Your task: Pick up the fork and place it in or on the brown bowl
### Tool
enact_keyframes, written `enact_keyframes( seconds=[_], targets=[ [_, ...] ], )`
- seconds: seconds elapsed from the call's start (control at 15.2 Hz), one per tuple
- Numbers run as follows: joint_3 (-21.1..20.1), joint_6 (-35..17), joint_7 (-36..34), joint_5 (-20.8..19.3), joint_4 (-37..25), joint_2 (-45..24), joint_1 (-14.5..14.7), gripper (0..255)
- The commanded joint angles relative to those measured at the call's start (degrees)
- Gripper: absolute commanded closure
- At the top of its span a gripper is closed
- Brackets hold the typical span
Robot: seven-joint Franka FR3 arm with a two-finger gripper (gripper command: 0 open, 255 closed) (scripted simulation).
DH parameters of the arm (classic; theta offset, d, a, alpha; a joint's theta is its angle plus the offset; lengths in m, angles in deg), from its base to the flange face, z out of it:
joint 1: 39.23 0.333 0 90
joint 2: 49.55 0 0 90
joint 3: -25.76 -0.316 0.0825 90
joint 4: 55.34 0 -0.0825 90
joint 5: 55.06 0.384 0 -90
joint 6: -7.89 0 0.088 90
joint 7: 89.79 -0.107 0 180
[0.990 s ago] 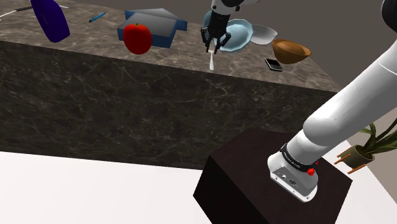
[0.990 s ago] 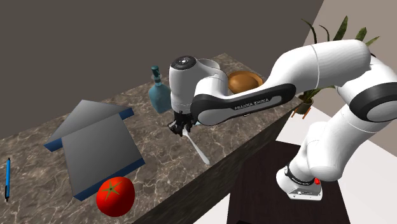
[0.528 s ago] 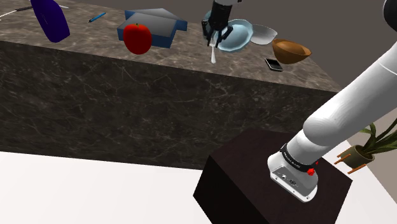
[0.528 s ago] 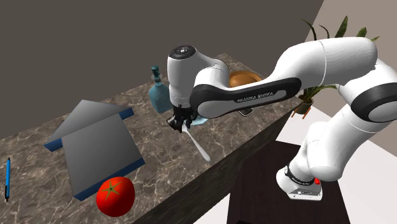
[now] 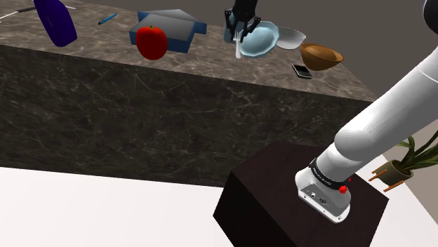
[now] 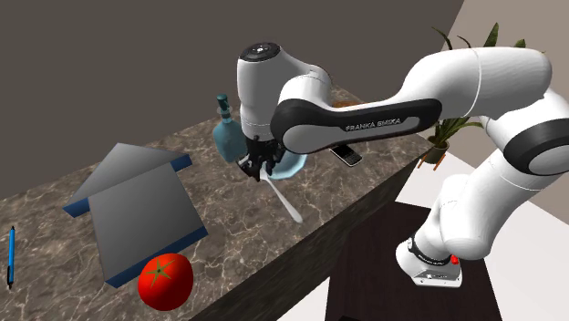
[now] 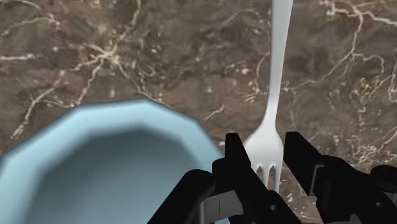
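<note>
One white fork: jaws pinch its tine end, handle hanging over marble tabletop, just beside light-blue bowl. Bowls counted: three. One brown bowl, well apart.

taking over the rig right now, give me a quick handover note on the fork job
Hand: shut on the white fork at its tine end, with the handle hanging down over the marble counter.
Brown bowl: on the counter toward the shoulder view's right, beyond the light blue bowl.
Done: fork grasped and apparently lifted.
Left: carry it to the brown bowl and release it there.
</note>
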Motion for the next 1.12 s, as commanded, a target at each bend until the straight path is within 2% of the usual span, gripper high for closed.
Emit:
enact_keyframes(
  seconds=[0.0,1.06],
  targets=[
    [0.0,1.7,0.0,0.0,-1.8,-0.1,0.0,255],
    [-0.3,14.4,-0.3,-0.8,-17.4,-3.1,0.2,255]
  ],
)
